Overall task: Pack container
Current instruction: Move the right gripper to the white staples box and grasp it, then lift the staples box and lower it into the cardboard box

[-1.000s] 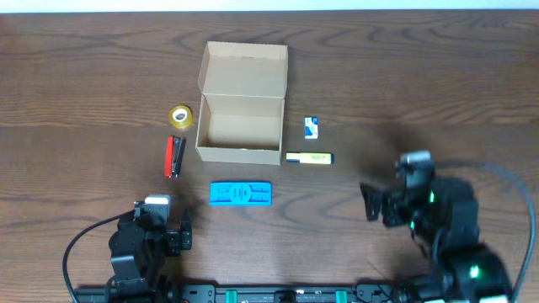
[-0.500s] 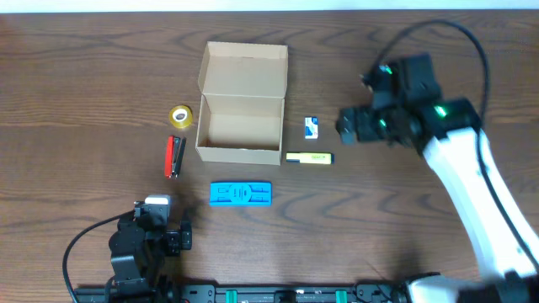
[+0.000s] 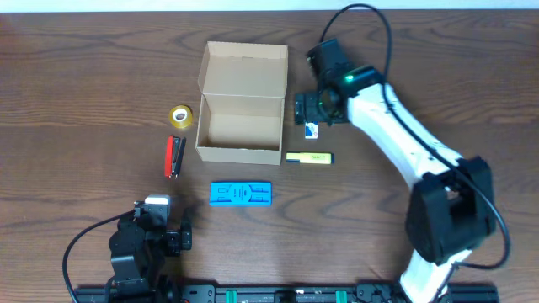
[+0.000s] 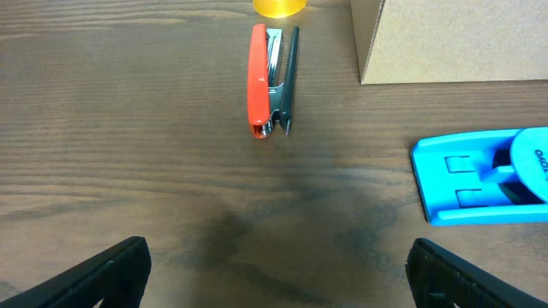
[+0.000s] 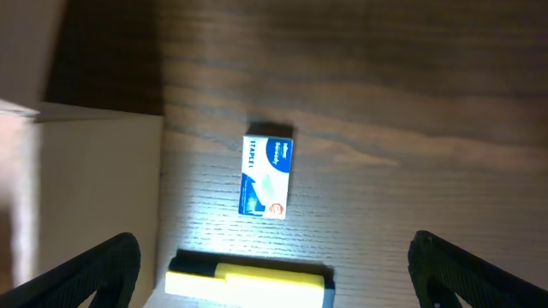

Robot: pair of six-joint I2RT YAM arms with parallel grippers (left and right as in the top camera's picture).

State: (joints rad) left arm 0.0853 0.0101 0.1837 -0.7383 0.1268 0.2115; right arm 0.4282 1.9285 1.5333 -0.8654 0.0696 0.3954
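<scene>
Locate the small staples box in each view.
Overhead: staples box, just right of the cardboard box.
Left wrist: not in view.
Right wrist: staples box at centre, above the yellow highlighter.
Shared landmark: cardboard box, top right in left wrist, left edge in right wrist.

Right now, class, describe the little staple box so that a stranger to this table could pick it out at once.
Find the open cardboard box on the wooden table. Just off its right side lies the staple box, beyond the yellow marker as seen from the robot. It alone is blue and white with printed lettering.
</scene>
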